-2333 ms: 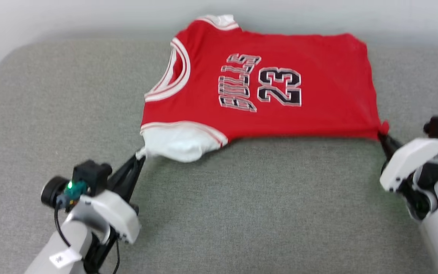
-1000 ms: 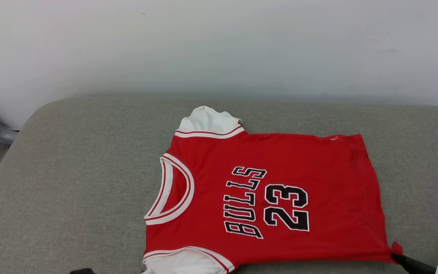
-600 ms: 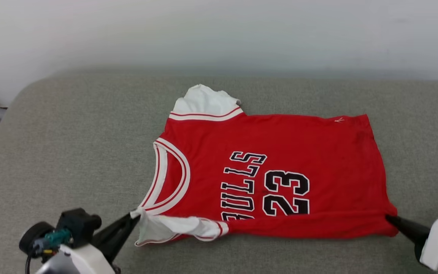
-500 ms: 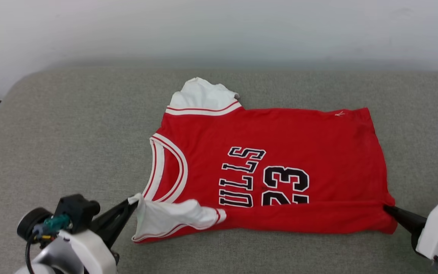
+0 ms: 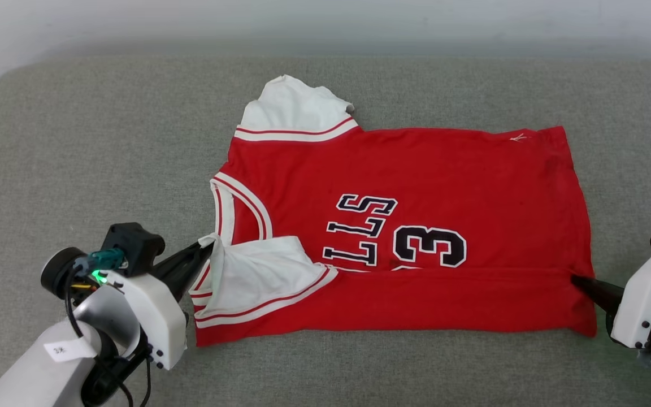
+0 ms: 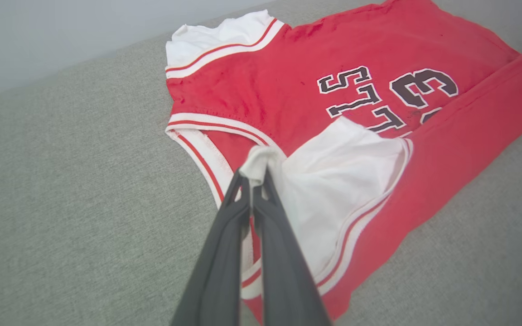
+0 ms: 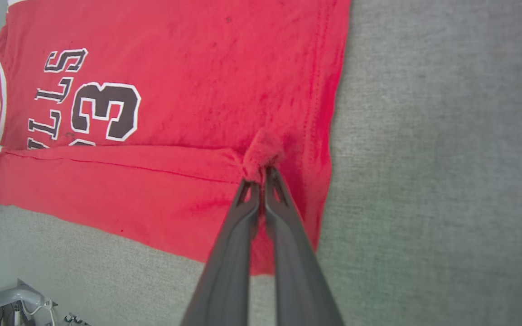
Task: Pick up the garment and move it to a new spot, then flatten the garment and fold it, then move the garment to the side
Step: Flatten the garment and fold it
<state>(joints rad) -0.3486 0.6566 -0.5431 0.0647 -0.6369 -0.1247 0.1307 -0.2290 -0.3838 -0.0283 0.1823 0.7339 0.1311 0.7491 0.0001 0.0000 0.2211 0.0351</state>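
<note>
The garment [image 5: 416, 169], red white-sleeved jersey: my left gripper [image 5: 207, 247] pinches sleeve [image 5: 257, 271], my right gripper [image 5: 575, 278] hem [image 5: 582, 226]; unequal travel risks skewed fold.

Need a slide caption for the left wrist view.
Left end effector shut on the jersey's white sleeve, folded onto its front, on a grey cushion.

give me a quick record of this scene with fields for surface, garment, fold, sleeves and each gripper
surface: grey padded surface
garment: red jersey, front up, collar toward the robot's left
fold: near long edge turned over the front, hiding part of the lettering
near sleeve: white, lying on the chest
far sleeve: white, spread flat
left gripper: shut on the near sleeve's tip
right gripper: shut on the folded edge's hem corner
</note>
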